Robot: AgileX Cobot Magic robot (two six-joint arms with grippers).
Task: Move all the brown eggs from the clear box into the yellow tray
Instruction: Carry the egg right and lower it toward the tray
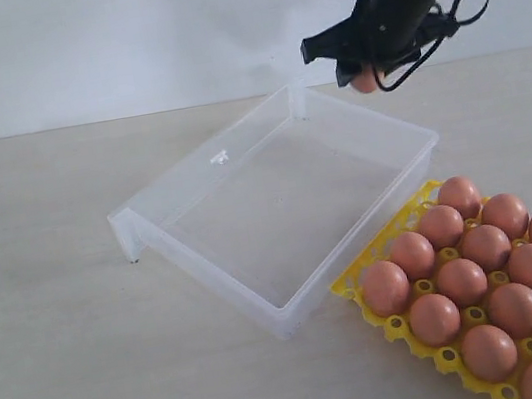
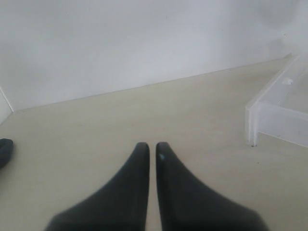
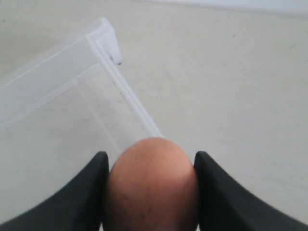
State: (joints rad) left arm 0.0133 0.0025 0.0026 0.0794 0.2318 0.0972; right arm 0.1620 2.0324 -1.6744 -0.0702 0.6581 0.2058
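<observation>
My right gripper (image 1: 364, 70) hangs above the far corner of the clear box (image 1: 124, 227), shut on one brown egg (image 1: 365, 80). In the right wrist view that egg (image 3: 151, 185) fills the gap between both black fingers (image 3: 91, 187), with the clear box's rim (image 3: 127, 98) beyond it. No egg shows inside the box. The yellow tray (image 1: 385, 233) lies at the front right, against the box's near wall, with several brown eggs (image 1: 461, 282) seated in its cups. My left gripper (image 2: 149, 147) is shut and holds nothing, high over bare table beside a box corner (image 2: 252, 122).
A pale wooden table (image 1: 58, 354) carries everything, and a white wall (image 1: 119, 40) runs behind it. A small dark object (image 2: 5, 151) shows at the edge of the left wrist view.
</observation>
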